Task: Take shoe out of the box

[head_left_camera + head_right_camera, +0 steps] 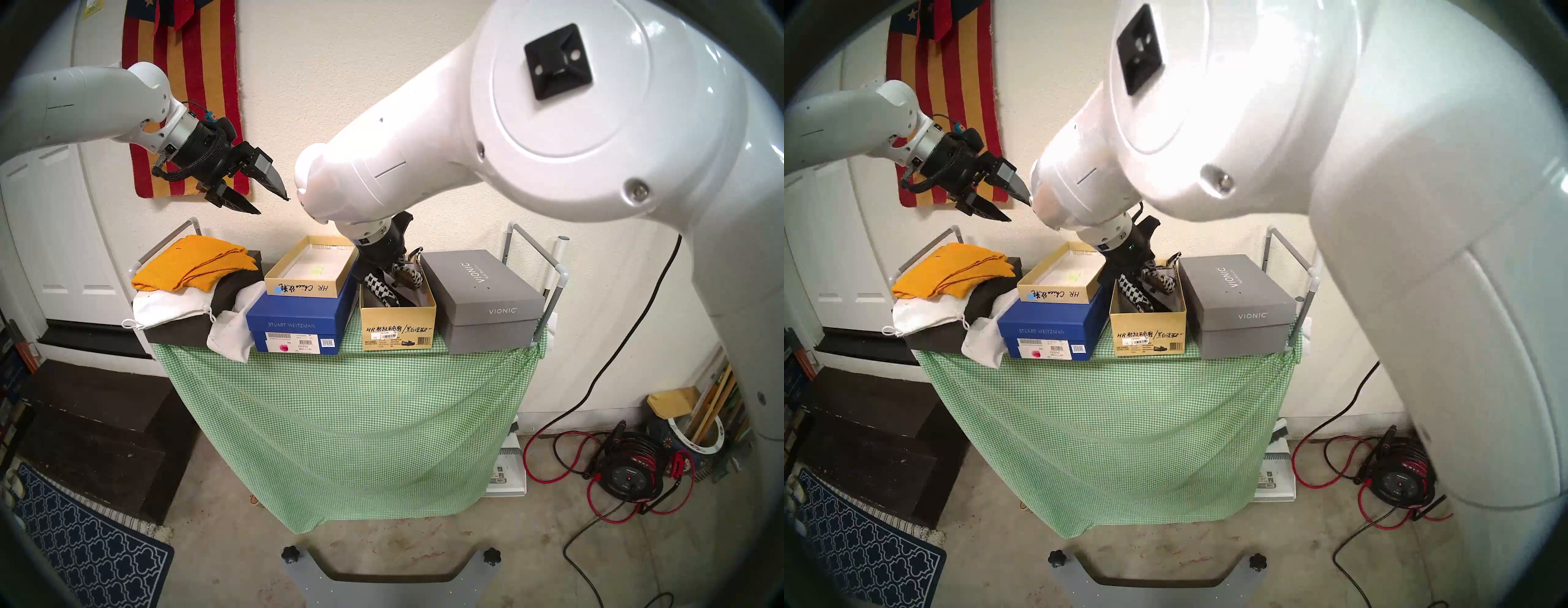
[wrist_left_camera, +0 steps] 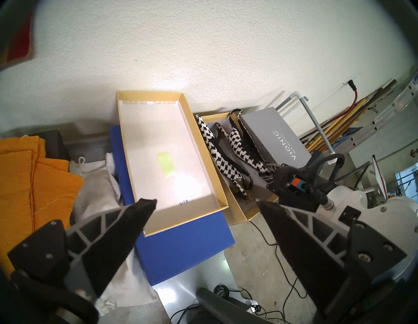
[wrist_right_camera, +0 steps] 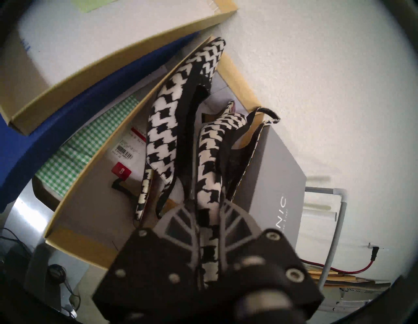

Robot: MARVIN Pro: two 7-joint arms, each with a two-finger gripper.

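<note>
Deep tan-yellow cardboard shoe box point(image 1: 398, 329) sits on green-checked cloth table point(image 1: 348, 407), btwn blue Stuart Weitzman box point(image 1: 297, 329) on its left & grey Vionic box point(image 1: 488, 305) touching on right. Shallow tan cardboard tray point(image 1: 309, 269) lies atop blue box. Two black-white houndstooth shoes point(image 3: 167, 126) inside deep box. Orange folded cloth point(image 1: 191, 263) far left.

Shoes point(image 3: 162, 126): black-and-white houndstooth. Box point(image 1: 398, 329): tan-yellow, black handwriting. Tray point(image 1: 312, 265): tan, white inside, green sticker. Stuart Weitzman box point(image 1: 297, 327): blue. Vionic box point(image 1: 488, 297): grey. Table point(image 1: 339, 424) cloth: green-white gingham. Folded cloth point(image 1: 195, 263): orange-yellow. Fingers point(image 2: 126, 224): black.
</note>
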